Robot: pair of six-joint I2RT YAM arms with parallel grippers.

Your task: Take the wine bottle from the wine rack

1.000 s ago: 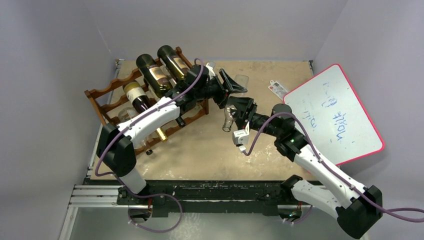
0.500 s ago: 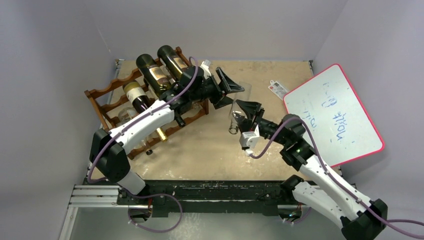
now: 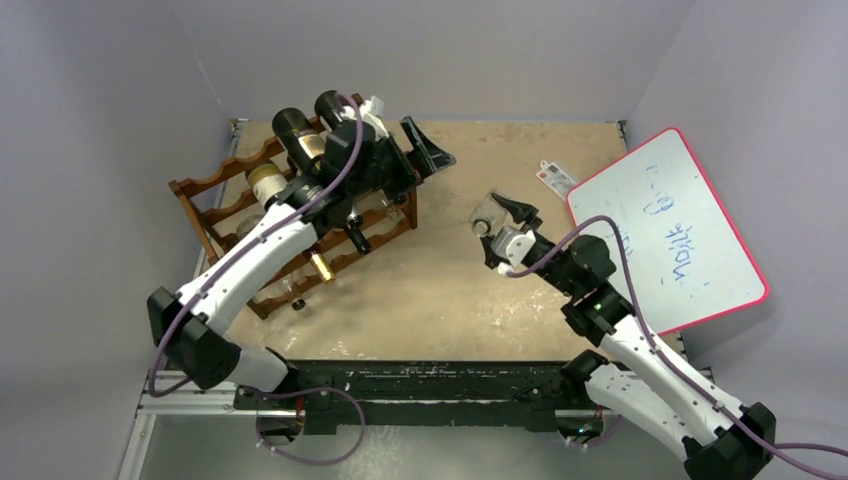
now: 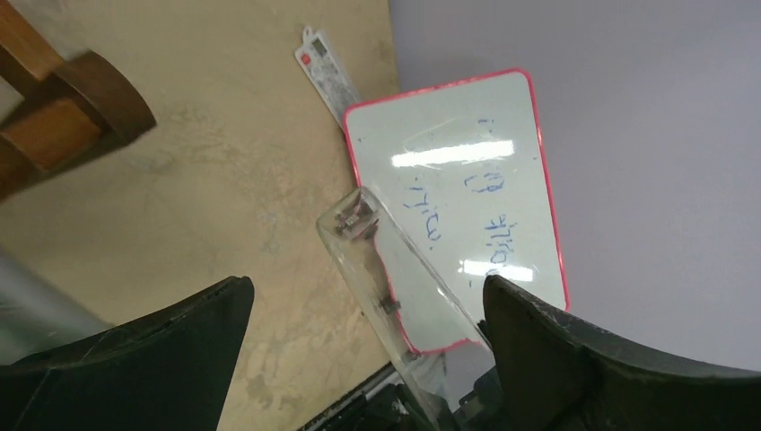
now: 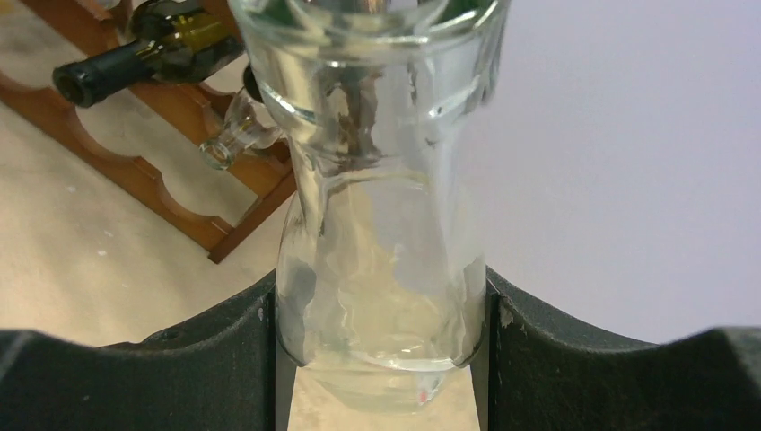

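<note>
The right gripper (image 5: 381,310) is clamped on the wine bottle (image 5: 381,224), a clear glass one, with a black finger pressed against each side of its body. The bottle is off the wine rack (image 3: 180,187). Seen from the right gripper, the rack lies well apart, to its left and beyond the fingertips, with dark bottles (image 3: 290,124) lying on its upper rails. The left gripper (image 4: 366,292) hangs near the rack with its fingers spread wide and nothing between them. A rack post sits off to its left, and the bottle shows out past its fingertips against the whiteboard (image 4: 449,180).

The step in hand looks to be carrying the bottle away and setting it down on the table (image 3: 420,290). Through the glass it is hard to tell whether the fingers sit near the bottle's base or nearer its shoulder, so the hold may be off-centre and the free end may swing. To do this well, the right arm should hold the squeeze steady, since smooth glass can slip or pivot between hard fingers. It should move slowly and bring the bottle down on bare table below the gripper, on the side away from the rack and short of the whiteboard. The fingers should part only once the bottle rests on the surface and cannot roll. The left gripper is best held beside the rack, out of the right arm's path.
</note>
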